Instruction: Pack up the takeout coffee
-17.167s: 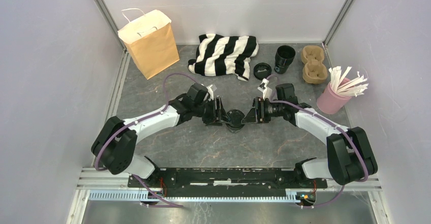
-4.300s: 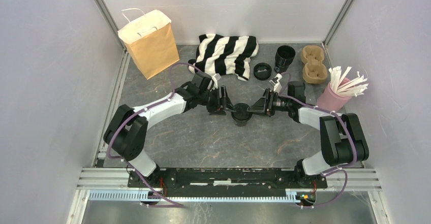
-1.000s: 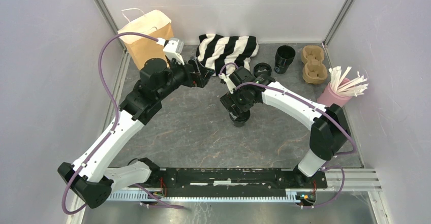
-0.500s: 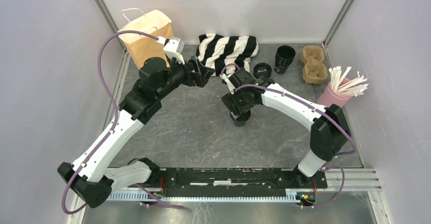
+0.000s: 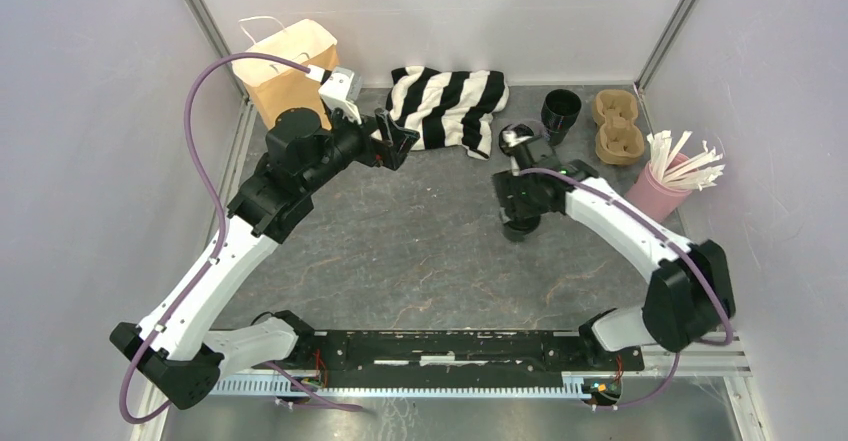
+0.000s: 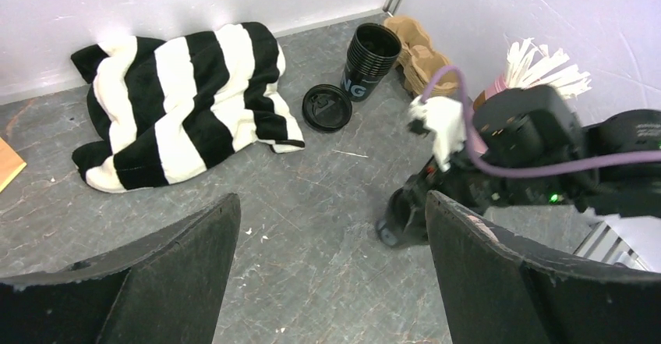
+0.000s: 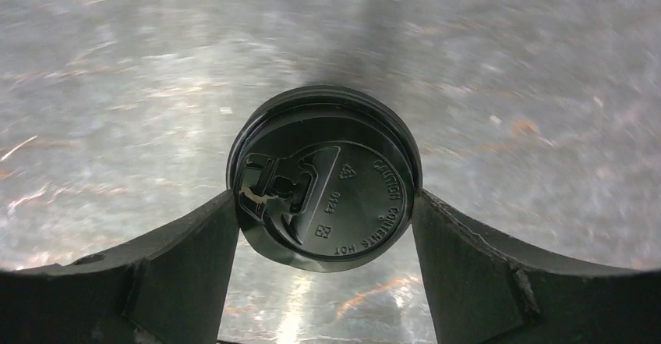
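The takeout coffee (image 7: 327, 176), a small black cup with a round black lid, sits between my right gripper's (image 7: 326, 203) fingers, which press on the lid's two sides. In the top view the right gripper (image 5: 518, 219) holds the cup (image 5: 517, 227) right of the table's middle. In the left wrist view the cup (image 6: 399, 218) hangs tilted under that gripper with its bottom showing. My left gripper (image 5: 397, 139) is open and empty, raised near the striped cloth; its fingers (image 6: 187, 266) stand wide apart. The brown paper bag (image 5: 285, 81) stands at the back left, partly behind the left arm.
A black-and-white striped cloth (image 5: 447, 101) lies at the back middle. A loose black lid (image 6: 327, 108) and a lidless black cup (image 5: 560, 113) are at the back right. Brown cardboard cup carriers (image 5: 617, 126) and a pink cup of white sticks (image 5: 660, 186) stand by the right wall.
My right gripper has moved to the right with the cup held in it. The left arm has risen well up.
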Controlling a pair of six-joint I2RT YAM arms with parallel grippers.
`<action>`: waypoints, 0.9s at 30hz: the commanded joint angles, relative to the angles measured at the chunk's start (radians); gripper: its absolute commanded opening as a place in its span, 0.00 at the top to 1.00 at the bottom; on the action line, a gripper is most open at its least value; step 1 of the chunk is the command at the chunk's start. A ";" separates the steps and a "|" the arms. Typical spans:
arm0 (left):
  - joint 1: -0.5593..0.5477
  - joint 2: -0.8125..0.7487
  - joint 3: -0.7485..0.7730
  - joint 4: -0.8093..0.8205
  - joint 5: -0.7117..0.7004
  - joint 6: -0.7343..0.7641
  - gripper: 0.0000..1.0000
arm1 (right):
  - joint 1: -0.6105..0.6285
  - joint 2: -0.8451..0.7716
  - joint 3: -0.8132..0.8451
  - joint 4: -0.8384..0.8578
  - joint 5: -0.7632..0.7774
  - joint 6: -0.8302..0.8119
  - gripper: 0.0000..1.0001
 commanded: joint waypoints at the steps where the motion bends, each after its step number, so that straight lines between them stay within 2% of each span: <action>1: 0.004 -0.024 0.035 0.000 0.011 0.069 0.06 | -0.135 -0.093 -0.126 -0.081 0.110 0.014 0.16; 6: -0.002 -0.029 0.024 0.006 0.009 0.086 0.05 | -0.235 -0.126 -0.209 -0.084 0.141 -0.019 0.16; 17: -0.013 -0.044 0.015 -0.001 -0.011 0.131 0.04 | -0.284 -0.054 -0.311 -0.057 0.155 0.016 0.18; 27: -0.013 -0.025 0.029 0.001 -0.021 0.147 0.03 | -0.286 -0.078 -0.114 -0.135 0.078 -0.002 0.13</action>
